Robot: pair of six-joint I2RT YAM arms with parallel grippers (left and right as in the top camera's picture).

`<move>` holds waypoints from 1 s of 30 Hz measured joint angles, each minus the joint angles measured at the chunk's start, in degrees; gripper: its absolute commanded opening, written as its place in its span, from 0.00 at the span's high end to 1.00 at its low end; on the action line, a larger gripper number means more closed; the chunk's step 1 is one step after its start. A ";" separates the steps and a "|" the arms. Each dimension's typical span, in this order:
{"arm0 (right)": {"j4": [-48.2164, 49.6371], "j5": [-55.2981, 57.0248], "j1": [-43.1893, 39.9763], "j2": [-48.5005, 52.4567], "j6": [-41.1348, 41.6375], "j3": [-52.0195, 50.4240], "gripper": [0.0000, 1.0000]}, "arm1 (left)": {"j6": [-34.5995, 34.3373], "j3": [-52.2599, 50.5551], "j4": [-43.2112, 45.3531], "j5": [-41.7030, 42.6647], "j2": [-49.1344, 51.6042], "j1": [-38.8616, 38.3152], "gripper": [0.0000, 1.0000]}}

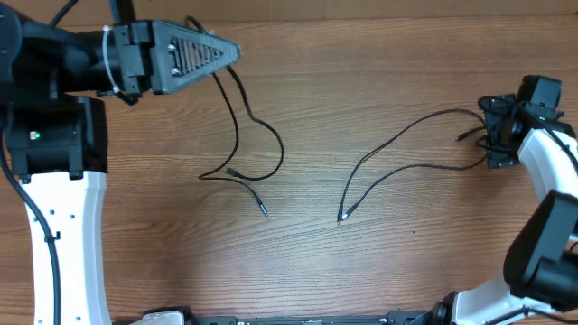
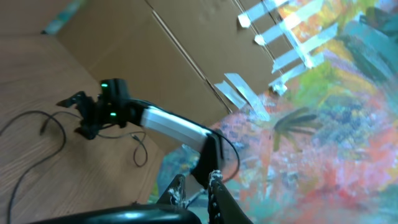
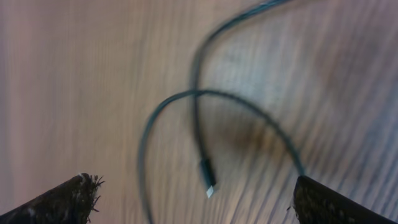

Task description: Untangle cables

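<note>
Cables look separated, tidying left

Left cable hangs from the raised left hand and right cable lies centre-right, well apart and not crossing. Each is loosely looped, so probably only straightening remains. Right hand (image 3: 202, 202) is spread above its plug (image 3: 208, 177). Left hand (image 1: 221, 54) holds its cable's top end. Wood-grain surface; cardboard (image 2: 124, 37) and painted cloth (image 2: 336, 124) behind.

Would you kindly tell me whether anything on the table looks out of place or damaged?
Nothing stands out. The left cable loops near the left end effector, the right cable lies near the right end effector, and the two are apart. No damage shows, though the right wrist view is blurred.
</note>
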 measured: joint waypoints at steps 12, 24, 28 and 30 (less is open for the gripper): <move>6.86 11.45 -2.73 2.97 12.11 0.00 0.00 | 2.80 0.00 -1.05 -1.33 0.00 -6.43 0.87; 8.70 5.81 -11.76 7.89 13.18 0.00 0.13 | 13.20 0.20 -20.09 -5.55 1.11 -7.54 0.89; 11.98 3.06 -11.63 9.66 13.20 0.00 0.30 | 16.13 0.20 -25.22 -8.48 1.57 -7.80 0.89; 14.23 2.36 -11.52 10.47 13.25 0.00 0.49 | 17.77 0.20 -27.04 -9.42 1.66 -8.20 0.89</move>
